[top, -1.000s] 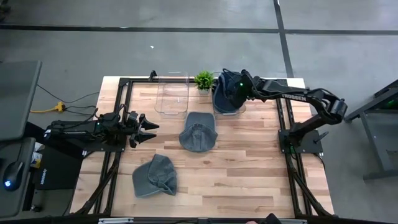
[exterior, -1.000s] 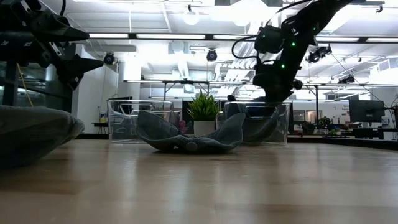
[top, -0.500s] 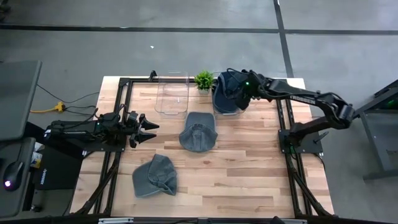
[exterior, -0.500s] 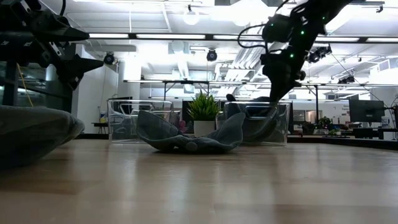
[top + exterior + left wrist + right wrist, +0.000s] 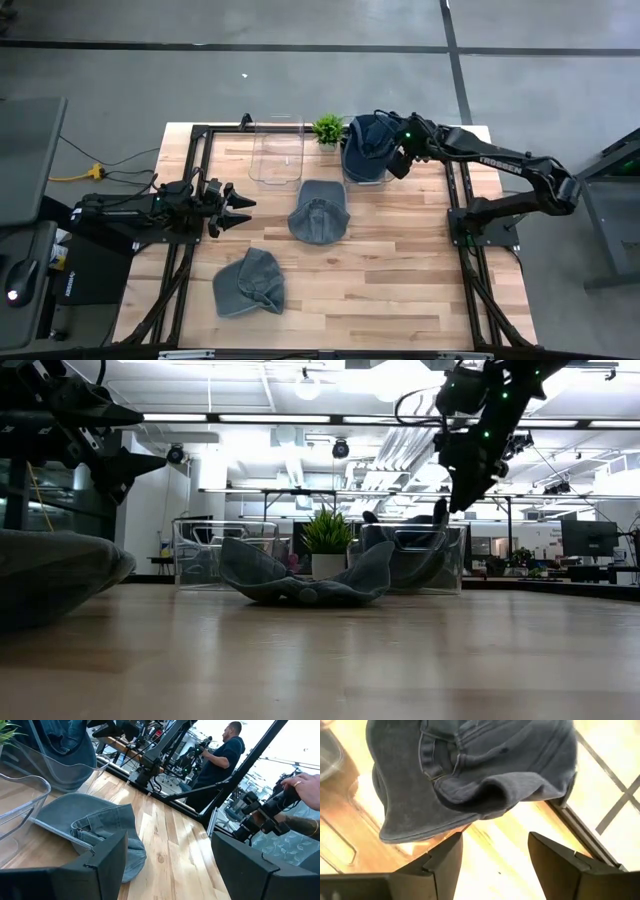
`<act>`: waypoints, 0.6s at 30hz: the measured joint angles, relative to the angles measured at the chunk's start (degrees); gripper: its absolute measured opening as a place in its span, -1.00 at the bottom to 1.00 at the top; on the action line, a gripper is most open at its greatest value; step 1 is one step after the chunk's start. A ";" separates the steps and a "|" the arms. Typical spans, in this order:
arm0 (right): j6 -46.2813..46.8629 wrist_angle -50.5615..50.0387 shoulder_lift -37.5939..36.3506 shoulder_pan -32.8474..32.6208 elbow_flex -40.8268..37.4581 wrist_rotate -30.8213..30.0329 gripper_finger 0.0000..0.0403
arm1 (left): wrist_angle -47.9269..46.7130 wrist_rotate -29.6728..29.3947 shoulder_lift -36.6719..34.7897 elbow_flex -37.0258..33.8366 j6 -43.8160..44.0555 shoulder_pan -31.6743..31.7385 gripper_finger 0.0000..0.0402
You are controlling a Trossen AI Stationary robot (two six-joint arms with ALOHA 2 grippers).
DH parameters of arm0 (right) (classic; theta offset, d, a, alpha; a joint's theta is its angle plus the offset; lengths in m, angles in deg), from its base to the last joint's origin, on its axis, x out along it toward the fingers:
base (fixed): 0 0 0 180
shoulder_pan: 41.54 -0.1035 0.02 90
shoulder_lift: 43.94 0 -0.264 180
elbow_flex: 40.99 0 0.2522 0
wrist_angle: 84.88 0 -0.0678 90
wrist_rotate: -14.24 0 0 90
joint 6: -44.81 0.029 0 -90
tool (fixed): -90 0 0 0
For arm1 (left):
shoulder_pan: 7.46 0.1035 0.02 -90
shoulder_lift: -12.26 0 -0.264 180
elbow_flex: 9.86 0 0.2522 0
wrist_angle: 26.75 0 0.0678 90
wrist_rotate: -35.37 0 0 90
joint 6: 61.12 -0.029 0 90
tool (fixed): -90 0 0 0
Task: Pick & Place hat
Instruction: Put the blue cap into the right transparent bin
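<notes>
Three grey-blue denim hats show. One hat (image 5: 362,145) (image 5: 470,770) lies crumpled in the right clear bin (image 5: 455,555) at the table's far edge, its brim spilling over the wall. My right gripper (image 5: 394,162) (image 5: 495,842) hangs open just right of and above it (image 5: 450,505), with nothing between its fingers. A second hat (image 5: 320,212) (image 5: 95,827) rests crown-down on the table's middle. The third hat (image 5: 250,282) lies near the near-left corner. My left gripper (image 5: 235,203) (image 5: 170,850) waits open at the table's left, above the wood.
An empty clear bin (image 5: 277,155) stands left of a small potted plant (image 5: 328,128) on the far edge. Black frame rails run along the left and right sides. Bare wood lies to the right of the middle hat. A person (image 5: 225,750) and a hand (image 5: 305,780) show beyond the table.
My right gripper has risen out of the right bin and drawn back toward the table's right edge, leaving the hat lying in the bin. The hat has stayed where it was.
</notes>
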 joint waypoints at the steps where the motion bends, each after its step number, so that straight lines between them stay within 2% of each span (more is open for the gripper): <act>1: 0.33 0.22 -0.33 0.00 0.00 -0.34 0.08 | 0.00 0.00 0.01 0.00 0.00 0.02 0.33; 4: 1.94 0.43 -0.87 -0.02 0.83 -1.52 0.00 | 0.00 0.00 0.01 0.00 0.01 0.01 0.33; 7: 2.68 1.12 -0.85 0.00 2.21 -1.70 -0.18 | 0.00 0.00 0.02 0.00 0.02 0.01 0.33; 14: 6.74 6.33 1.93 0.75 3.63 -1.45 -0.92 | 0.00 -0.01 0.00 0.00 0.01 0.01 0.33; 18: 12.98 10.19 5.92 2.12 3.63 1.29 -0.92 | 0.00 0.00 0.01 0.00 0.00 0.01 0.33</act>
